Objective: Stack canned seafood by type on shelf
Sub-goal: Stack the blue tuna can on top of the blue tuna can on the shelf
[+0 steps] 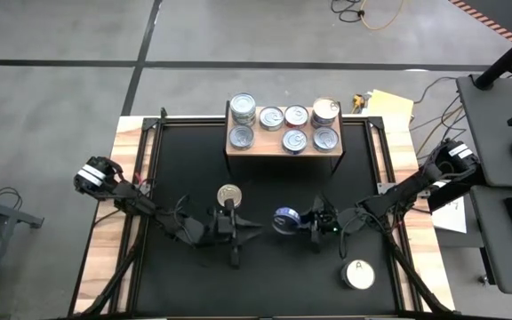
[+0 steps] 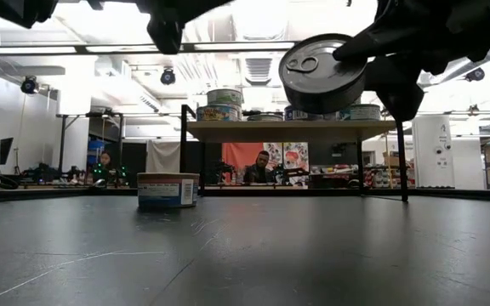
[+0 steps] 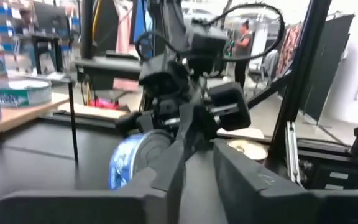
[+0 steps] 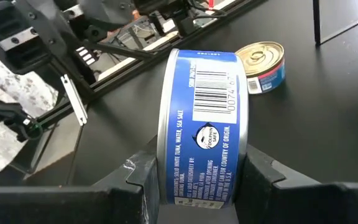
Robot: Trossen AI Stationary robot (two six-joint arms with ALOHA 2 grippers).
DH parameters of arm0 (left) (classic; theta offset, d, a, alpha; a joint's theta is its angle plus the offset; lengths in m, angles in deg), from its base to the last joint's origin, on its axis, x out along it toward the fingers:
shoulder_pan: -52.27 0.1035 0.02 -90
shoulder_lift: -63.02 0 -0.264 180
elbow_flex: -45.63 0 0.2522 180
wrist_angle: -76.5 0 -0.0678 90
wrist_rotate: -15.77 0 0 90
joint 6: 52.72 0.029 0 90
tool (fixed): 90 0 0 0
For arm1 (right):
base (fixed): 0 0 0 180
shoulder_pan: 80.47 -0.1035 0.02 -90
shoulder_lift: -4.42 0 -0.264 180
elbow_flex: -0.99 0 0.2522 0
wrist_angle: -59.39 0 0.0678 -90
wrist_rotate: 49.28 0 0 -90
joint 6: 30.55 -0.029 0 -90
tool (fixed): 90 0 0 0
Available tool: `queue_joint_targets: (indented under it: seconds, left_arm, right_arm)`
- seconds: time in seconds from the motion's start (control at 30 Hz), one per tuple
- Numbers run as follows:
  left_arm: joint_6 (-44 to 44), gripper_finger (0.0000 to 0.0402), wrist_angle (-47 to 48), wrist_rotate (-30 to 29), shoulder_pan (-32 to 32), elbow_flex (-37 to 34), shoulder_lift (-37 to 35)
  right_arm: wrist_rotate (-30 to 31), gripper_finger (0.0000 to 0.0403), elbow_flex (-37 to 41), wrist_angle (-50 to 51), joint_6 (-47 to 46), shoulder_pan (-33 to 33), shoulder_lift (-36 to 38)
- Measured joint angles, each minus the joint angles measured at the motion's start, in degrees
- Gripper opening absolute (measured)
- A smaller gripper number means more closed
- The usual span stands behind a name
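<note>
- Canned seafood is distributed over three places: seven or so tins on the shelf (image 1: 284,153), some stacked; a gold-topped tin (image 1: 229,194) and a white-topped tin (image 1: 358,275) standing on the tabletop (image 1: 265,284); and one blue-labelled tin (image 4: 205,124) held above the tabletop.
- Right hand (image 4: 194,177): pinches the blue-labelled tin across its two flat ends, so the tin sits on edge with the label wall facing the wrist camera. The low view shows it raised clear of the surface.
- Left hand (image 1: 230,213): sits just beside the gold-topped tin; its fingers are spread.
- Handling, as a judgement: each tin is rigid, compact and moderately heavy for its size. Metal ends and glossy label are likely slippery. A grip across the side wall suits flat placement; the present end-to-end grip calls for turning the tin before it is set down.
- Surface: black, matte, level, bordered by wooden edges.
- Room: a workshop with benches and seated people beyond the shelf; cables lie on the floor.
</note>
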Motion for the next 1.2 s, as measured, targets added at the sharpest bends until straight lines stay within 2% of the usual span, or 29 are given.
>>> queue_joint_targets:
  seconds: [0.17, 0.23, 0.33, 0.53, 0.87, 1.2]
  left_arm:
    - [-2.1, 0.0137, 8.3, 0.0, 0.4, 2.5, 0.0]
    - [-1.2, 0.0162, 10.5, 0.3, 0.4, 2.9, 0.0]
    - [-0.8, 0.0197, 11.0, 3.1, 0.6, 2.8, 0.0]
    - [-1.3, 0.0242, 11.2, 7.1, 1.9, 1.6, 0.0]
    - [-4.6, 0.0254, 11.2, 11.1, 6.0, 1.6, 0.0]
    - [-2.5, 0.0254, 10.6, 15.6, 6.4, 1.6, 0.0]
  right_arm:
    - [-0.2, 0.0135, 0.0, -1.5, 3.2, 0.0, 0.0]
    - [-2.0, 0.0135, -0.1, -1.6, 5.3, 0.0, 0.0]
    - [-4.9, 0.0135, -0.1, -2.5, 7.8, -0.3, 0.0]
    - [-5.0, 0.0135, -0.1, -3.0, 12.3, -0.4, 0.0]
    - [-5.9, 0.0135, -2.3, -4.7, 23.1, -0.4, 0.0]
    - [-6.5, 0.0135, -3.6, -4.3, 27.5, -0.2, 0.0]
